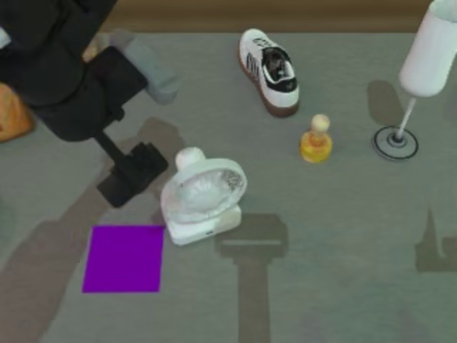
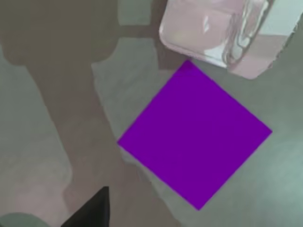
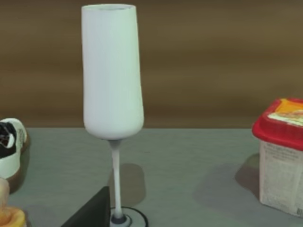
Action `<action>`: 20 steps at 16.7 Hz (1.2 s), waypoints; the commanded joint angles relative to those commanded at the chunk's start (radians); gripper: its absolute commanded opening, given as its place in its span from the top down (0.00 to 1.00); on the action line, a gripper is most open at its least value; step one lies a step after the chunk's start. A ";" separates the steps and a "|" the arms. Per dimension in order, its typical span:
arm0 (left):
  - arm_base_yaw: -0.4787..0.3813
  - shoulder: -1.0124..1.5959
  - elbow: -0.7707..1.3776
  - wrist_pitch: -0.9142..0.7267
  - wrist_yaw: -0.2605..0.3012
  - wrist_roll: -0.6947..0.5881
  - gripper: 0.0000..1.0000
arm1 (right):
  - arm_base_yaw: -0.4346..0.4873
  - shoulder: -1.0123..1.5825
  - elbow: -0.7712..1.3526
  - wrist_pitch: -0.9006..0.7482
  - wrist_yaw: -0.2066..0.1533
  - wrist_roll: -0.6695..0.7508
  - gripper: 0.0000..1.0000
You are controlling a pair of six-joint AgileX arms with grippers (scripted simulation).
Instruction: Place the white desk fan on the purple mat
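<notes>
A grey tabletop (image 1: 343, 286) seen from above, with several objects scattered across it. The white desk fan (image 1: 202, 193) sits a little left of centre, its round slatted grille tipped upward and its rectangular base toward the near edge. The purple mat (image 1: 124, 258) lies flat just beside the fan, nearer and to the left; the fan's base corner comes right up to the mat's upper right corner, but the fan is not on the mat.

The left arm reaches in from the top left corner. Its dark left tool (image 1: 136, 171) hangs low just left of the fan and above the mat's far edge. Whether its fingers are spread or pressed together cannot be told from these views, and it does not appear to hold anything. In the left wrist view, the mat (image 2: 195, 135) fills the middle as a purple diamond, with the fan's base (image 2: 222, 33) at its far corner.

Farther back sits a white sneaker (image 1: 269, 70) with dark stripes. Right of centre stands a small yellow bottle (image 1: 315, 141). At the far right, a tall white champagne glass (image 1: 427, 61) rises on a thin stem. The right wrist view shows a red-lidded tub (image 3: 281, 156) beside the glass (image 3: 112, 73). The right tool itself shows only as a dark tip at the bottom of that view.
</notes>
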 joint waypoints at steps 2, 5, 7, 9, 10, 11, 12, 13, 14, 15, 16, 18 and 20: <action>-0.046 0.165 0.168 -0.099 -0.005 0.045 0.00 | 0.000 0.000 0.000 0.000 0.000 0.000 0.00; -0.101 0.369 0.386 -0.211 -0.015 0.101 0.00 | 0.000 0.000 0.000 0.000 0.000 0.000 0.00; -0.126 0.466 0.493 -0.259 -0.021 0.128 0.00 | 0.000 0.000 0.000 0.000 0.000 0.000 0.00; -0.142 0.529 0.560 -0.288 -0.025 0.145 0.00 | 0.000 0.000 0.000 0.000 0.000 0.000 0.00; -0.146 0.546 0.578 -0.296 -0.027 0.150 0.00 | 0.000 0.000 0.000 0.000 0.000 0.000 0.00; -0.148 0.553 0.586 -0.299 -0.027 0.152 0.00 | 0.000 0.000 0.000 0.000 0.000 0.000 0.00; -0.148 0.553 0.586 -0.299 -0.027 0.152 0.00 | 0.000 0.000 0.000 0.000 0.000 0.000 0.00; -0.148 0.553 0.586 -0.299 -0.027 0.152 0.00 | 0.000 0.000 0.000 0.000 0.000 0.000 0.00; -0.148 0.553 0.586 -0.299 -0.027 0.152 0.00 | 0.000 0.000 0.000 0.000 0.000 0.000 0.00; -0.143 0.551 0.583 -0.297 -0.027 0.151 0.00 | 0.000 0.000 0.000 0.000 0.000 0.000 0.00; -0.144 0.551 0.580 -0.293 -0.027 0.151 0.00 | 0.000 0.000 0.000 0.000 0.000 0.000 0.00; -0.146 0.549 0.542 -0.257 -0.027 0.154 0.00 | 0.000 0.000 0.000 0.000 0.000 0.000 0.00; -0.146 0.546 0.479 -0.199 -0.027 0.153 0.00 | 0.000 0.000 0.000 0.000 0.000 0.000 0.00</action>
